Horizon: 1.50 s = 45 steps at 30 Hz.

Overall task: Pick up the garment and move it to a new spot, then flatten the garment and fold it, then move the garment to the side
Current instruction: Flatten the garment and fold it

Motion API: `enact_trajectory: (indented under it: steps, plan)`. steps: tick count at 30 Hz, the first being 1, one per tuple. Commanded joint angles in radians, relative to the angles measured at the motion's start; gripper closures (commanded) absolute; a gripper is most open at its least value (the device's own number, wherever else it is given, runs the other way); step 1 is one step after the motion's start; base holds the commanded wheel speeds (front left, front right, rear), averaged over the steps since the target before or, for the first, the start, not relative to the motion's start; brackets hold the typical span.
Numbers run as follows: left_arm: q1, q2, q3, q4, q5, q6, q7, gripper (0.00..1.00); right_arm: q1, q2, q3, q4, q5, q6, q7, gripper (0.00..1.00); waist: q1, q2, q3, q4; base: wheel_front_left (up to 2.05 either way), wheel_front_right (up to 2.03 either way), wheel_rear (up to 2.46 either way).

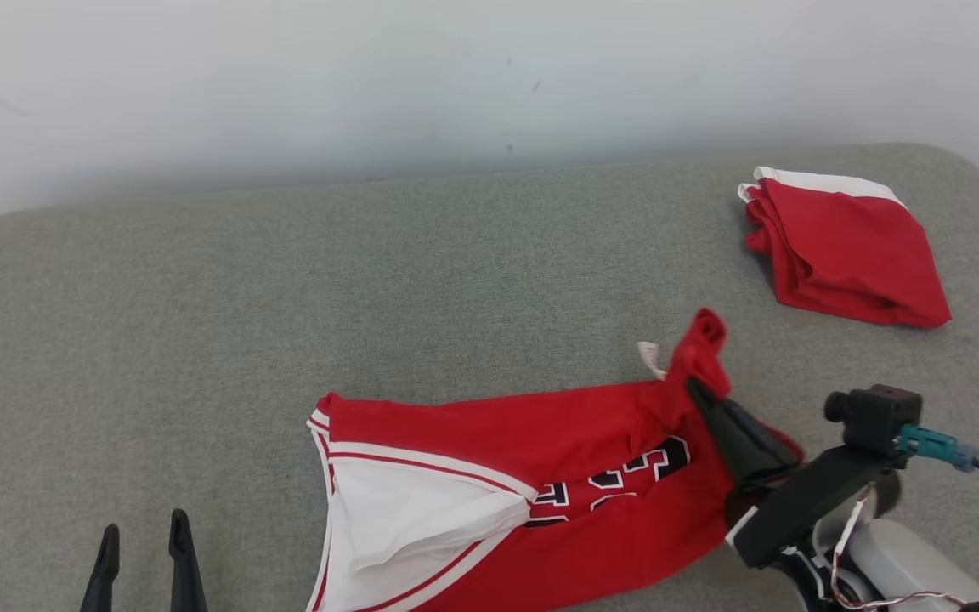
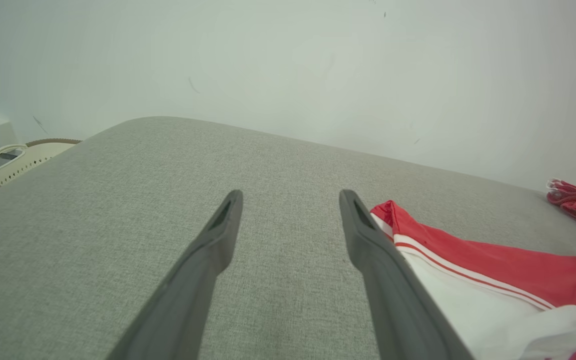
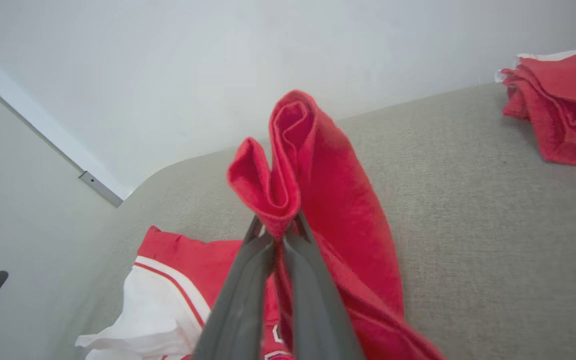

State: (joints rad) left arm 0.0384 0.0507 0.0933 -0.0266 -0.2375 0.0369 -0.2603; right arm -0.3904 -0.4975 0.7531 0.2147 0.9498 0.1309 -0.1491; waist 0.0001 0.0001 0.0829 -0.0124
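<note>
A wide grey padded table (image 1: 455,280) runs up to a pale wall. The biggest thing on it is the red jersey (image 1: 498,425) with white trim and dark numbers. It lies at the near middle, reaching toward the robot's right. Most of it rests on the table, rumpled, with a white part turned out at its near-left end. Well apart from it, at the far right, sits a folded red-and-white garment (image 1: 846,246).

The right gripper (image 1: 698,391) has its two fingers pressed together on a bunched fold at the jersey's right end. That fold stands up above the fingertips, and the cloth trails down from it to the table. The left gripper (image 1: 143,531) is at the near left with its fingers spread, holding nothing; its right finger is well to the left of the jersey's striped corner. A small white tag (image 1: 650,357) pokes out next to the pinched fold.

This looks like the folding step — bringing the jersey's right end over to the left — with only one end raised. The next move likely calls for laying the pinched end over the rest of the jersey. The pinch is narrow, so the fabric could slip — the idle left gripper could take the striped corner.
</note>
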Motion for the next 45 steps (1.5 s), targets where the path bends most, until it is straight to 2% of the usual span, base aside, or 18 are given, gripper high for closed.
enact_trajectory:
  steps: [1,11,20,30,38,45]
  plan:
    - [-0.002,0.000,-0.001,0.001,0.000,-0.001,-0.004,0.00,-0.008,-0.002,0.019,-0.023,0.022,0.000,0.001,1.00,-0.0001,-0.0001,0.001,0.007,0.00,0.00,0.00]
    - [-0.021,0.000,-0.013,0.016,-0.006,-0.005,-0.004,0.00,-0.076,0.064,0.174,-0.115,0.155,0.000,0.004,1.00,-0.0001,-0.0001,0.007,0.049,0.00,0.00,0.00]
    - [-0.041,0.000,-0.040,0.035,-0.013,-0.008,-0.004,0.00,-0.154,0.143,0.291,-0.064,0.189,0.000,-0.020,1.00,-0.0001,-0.0001,0.012,0.093,0.00,0.00,0.00]
    - [-0.061,0.000,-0.065,0.048,-0.017,-0.010,-0.004,0.00,-0.237,0.248,0.358,0.119,0.192,0.000,-0.044,1.00,-0.0001,-0.0001,0.022,0.135,0.00,0.00,0.00]
    - [-0.075,0.000,-0.089,0.073,-0.025,-0.013,-0.004,0.00,-0.296,0.352,0.387,0.325,0.224,0.000,-0.053,1.00,-0.0001,-0.0001,0.022,0.177,0.00,0.00,0.00]
    - [-0.080,0.000,-0.099,0.090,-0.031,-0.013,-0.004,0.00,-0.320,0.399,0.418,0.447,0.262,0.000,-0.074,1.00,-0.0001,-0.0001,0.016,0.203,0.00,0.00,0.00]
